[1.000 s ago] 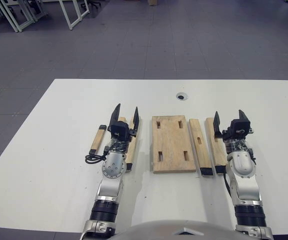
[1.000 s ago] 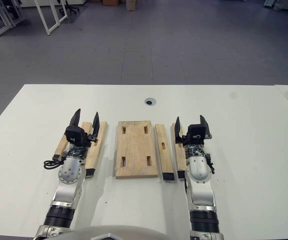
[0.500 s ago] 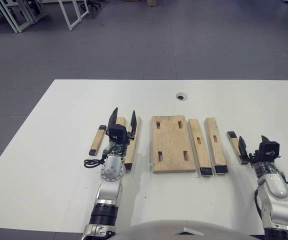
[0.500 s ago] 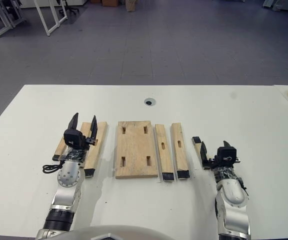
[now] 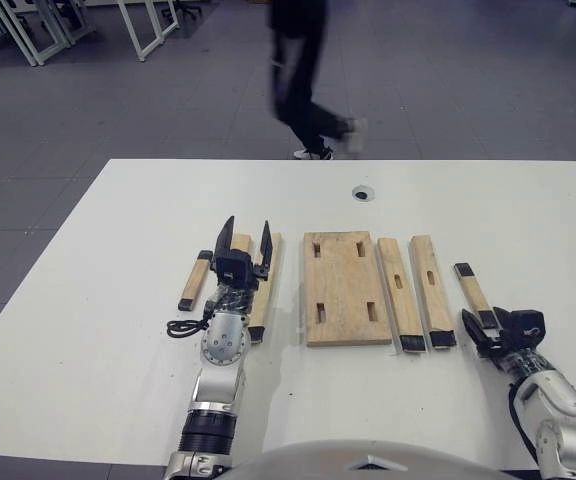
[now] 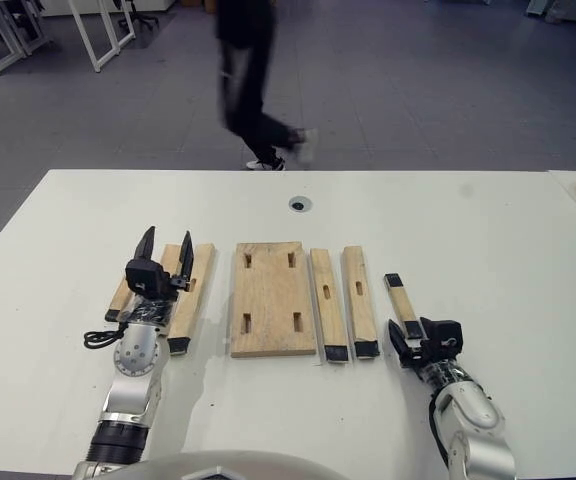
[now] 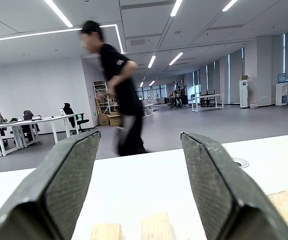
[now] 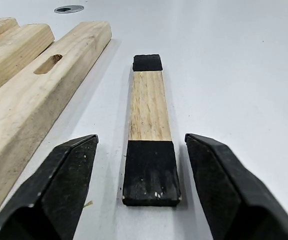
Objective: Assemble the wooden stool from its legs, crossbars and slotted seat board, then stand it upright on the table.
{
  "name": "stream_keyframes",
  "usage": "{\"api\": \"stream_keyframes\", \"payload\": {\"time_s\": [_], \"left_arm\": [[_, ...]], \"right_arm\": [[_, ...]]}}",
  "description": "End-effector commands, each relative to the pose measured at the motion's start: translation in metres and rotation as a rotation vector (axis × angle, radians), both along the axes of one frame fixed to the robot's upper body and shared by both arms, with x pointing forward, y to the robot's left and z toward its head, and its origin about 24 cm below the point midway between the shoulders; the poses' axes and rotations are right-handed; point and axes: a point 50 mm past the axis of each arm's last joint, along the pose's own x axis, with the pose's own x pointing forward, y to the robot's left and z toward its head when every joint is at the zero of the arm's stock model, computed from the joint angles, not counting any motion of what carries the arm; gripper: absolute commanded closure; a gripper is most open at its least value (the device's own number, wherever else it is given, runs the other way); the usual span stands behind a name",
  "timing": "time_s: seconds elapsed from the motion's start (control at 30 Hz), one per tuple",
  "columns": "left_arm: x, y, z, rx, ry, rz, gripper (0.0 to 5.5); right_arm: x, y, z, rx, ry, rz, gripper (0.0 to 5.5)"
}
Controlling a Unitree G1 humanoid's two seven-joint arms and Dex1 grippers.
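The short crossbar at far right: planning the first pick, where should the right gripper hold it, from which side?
Probably the near black-capped end of the crossbar, pinched across its width, from the near side, where the open right gripper straddles its line. It lies flat, apart from the slotted leg, leaving finger room either side.
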Motion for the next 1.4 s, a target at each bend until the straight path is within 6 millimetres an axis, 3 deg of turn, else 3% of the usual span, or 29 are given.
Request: {"api": "stream_keyframes", "payload": {"time_s": [0.03,0.23,0.33,0.47,0.53,0.6,0.8,0.93,1.03,1.17,1.4], "left_arm": [[-0.001,0.003,-0.001,0.006,0.015,0.010,2.49],[0.000,0.002,0.000,0.005,0.012,0.013,2.49],[0.002,0.002,0.002,0.002,0.002,0.012,2.49],[0.011,0.006,0.018,-0.032,-0.029,0.038,2.49],[0.020,0.011,0.032,-0.134,-0.006,0.068,2.49],[0.034,0.011,0.037,-0.375,0.129,0.057,2.49],[0.038,-0.025,0.054,-0.656,0.409,-0.393,2.49],[0.024,-0.048,0.060,-0.843,0.528,-0.676,2.49],[0.013,-0.060,0.067,-0.939,0.553,-0.834,2.49],[0.017,-0.059,0.074,-1.031,0.551,-0.863,2.49],[0.019,-0.056,0.070,-1.025,0.582,-0.842,2.49]], "right_arm": [[-0.013,0.004,-0.014,0.040,0.105,-0.020,3.08],[-0.013,-0.002,-0.021,-0.017,0.146,-0.081,4.23],[-0.005,0.002,-0.016,-0.004,0.103,-0.083,4.23],[0.026,0.008,0.021,0.021,-0.109,-0.085,4.23],[0.046,0.014,0.048,-0.006,-0.225,-0.051,4.23],[0.063,0.029,0.071,-0.079,-0.311,0.075,4.23],[0.083,0.067,0.106,-0.191,-0.462,0.380,4.23],[0.087,0.093,0.126,-0.155,-0.514,0.573,4.23],[0.085,0.110,0.127,-0.142,-0.508,0.707,4.23],[0.083,0.120,0.127,-0.122,-0.512,0.797,4.23],[0.075,0.127,0.132,-0.086,-0.535,0.882,4.23]]}}
